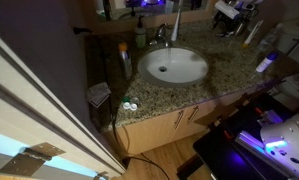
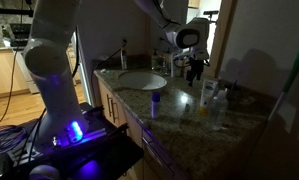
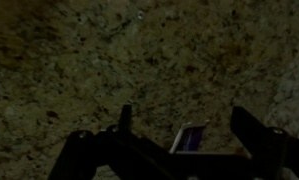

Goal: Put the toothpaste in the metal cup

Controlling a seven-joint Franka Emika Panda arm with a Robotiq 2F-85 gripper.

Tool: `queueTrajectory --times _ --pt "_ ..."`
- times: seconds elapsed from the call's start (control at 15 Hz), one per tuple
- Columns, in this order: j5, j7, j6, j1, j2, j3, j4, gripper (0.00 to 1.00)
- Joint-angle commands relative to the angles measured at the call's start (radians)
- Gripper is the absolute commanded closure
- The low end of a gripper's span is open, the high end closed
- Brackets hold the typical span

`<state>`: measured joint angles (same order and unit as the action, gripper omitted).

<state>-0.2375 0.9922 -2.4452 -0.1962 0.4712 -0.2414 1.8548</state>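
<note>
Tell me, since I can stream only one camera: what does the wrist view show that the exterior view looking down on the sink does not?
Wrist only: the claw close up, its dark fingers spread, with a small pale bluish thing between them, too blurred to name. Exterior only: the white sink, the faucet and the wooden cabinet doors below. Both: the speckled granite counter.

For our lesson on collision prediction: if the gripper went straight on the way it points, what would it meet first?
Probably the granite countertop; the gripper points down at it, depth unclear.
</note>
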Motion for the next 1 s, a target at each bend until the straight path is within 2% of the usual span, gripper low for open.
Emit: queueTrajectory --times 0.0,0.13,0.2,0.33,0.47,0.87,0.93 --pt "-0.02 0.076 -0.139 -0.008 0.086 -0.031 -0.043 0.0" --pt "0.0 0.135 -0.175 0.002 0.116 -0.062 -0.058 0.0" --pt "0.0 0.094 -0.149 -0.003 0.082 -0.042 -0.026 0.0" --pt "0.002 0.118 -0.163 -0.004 0.102 -0.055 -0.039 0.0" --pt "0.014 0.135 -0.119 -0.001 0.14 -0.06 -0.073 0.0" --pt "-0.082 0.102 -0.176 -0.052 0.181 -0.005 -0.104 0.0" --pt "-0.096 0.087 -0.179 -0.06 0.18 0.005 -0.108 0.12"
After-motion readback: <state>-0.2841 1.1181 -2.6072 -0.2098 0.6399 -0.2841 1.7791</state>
